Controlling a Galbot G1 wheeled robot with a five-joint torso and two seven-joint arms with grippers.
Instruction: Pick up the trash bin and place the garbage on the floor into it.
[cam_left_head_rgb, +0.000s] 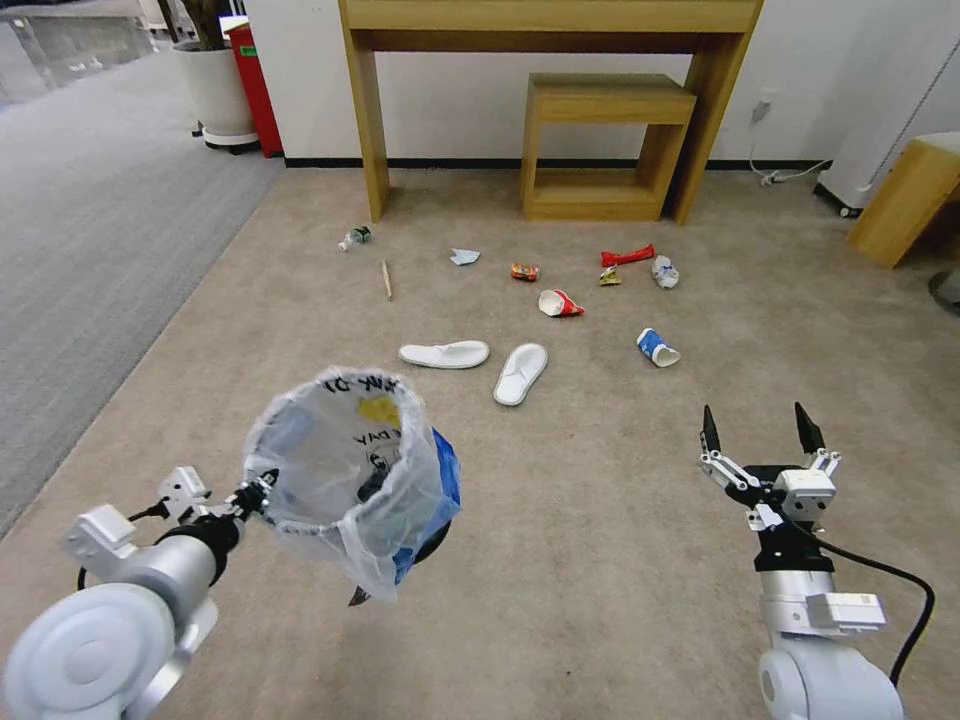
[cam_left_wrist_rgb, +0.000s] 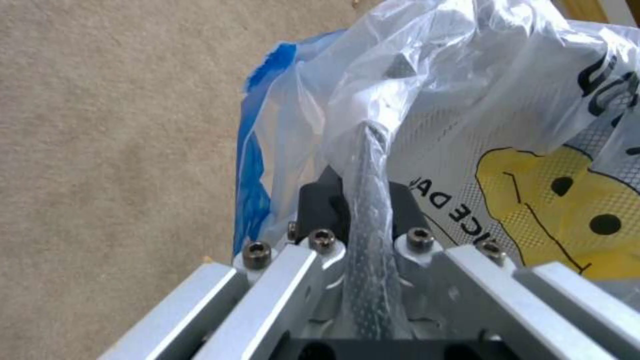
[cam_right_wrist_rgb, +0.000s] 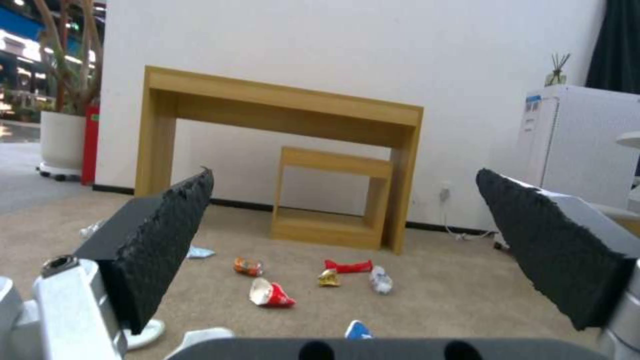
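Observation:
My left gripper (cam_left_head_rgb: 262, 487) is shut on the rim of the trash bin (cam_left_head_rgb: 350, 470), a small blue bin held tilted above the floor (cam_left_head_rgb: 600, 560). In the left wrist view the fingers (cam_left_wrist_rgb: 320, 200) pinch the bagged rim beside the blue wall (cam_left_wrist_rgb: 253, 165). My right gripper (cam_left_head_rgb: 757, 425) hovers open and empty at the right, its pads (cam_right_wrist_rgb: 160, 240) wide apart. Two white slippers (cam_left_head_rgb: 444, 354) (cam_left_head_rgb: 521, 373) lie ahead, and garbage: a bottle (cam_left_head_rgb: 354, 238), a stick (cam_left_head_rgb: 386, 279), a mask (cam_left_head_rgb: 464, 257), an orange can (cam_left_head_rgb: 524, 271), paper cups (cam_left_head_rgb: 560, 303) (cam_left_head_rgb: 657, 348), a red wrapper (cam_left_head_rgb: 627, 256).
A wooden console table (cam_left_head_rgb: 550, 20) with a low stool (cam_left_head_rgb: 600, 140) under it stands against the far wall behind the litter. Grey carpet (cam_left_head_rgb: 100, 200), a white planter (cam_left_head_rgb: 215, 95) and a red box (cam_left_head_rgb: 255, 85) are at the left. A wooden block (cam_left_head_rgb: 905, 200) sits far right.

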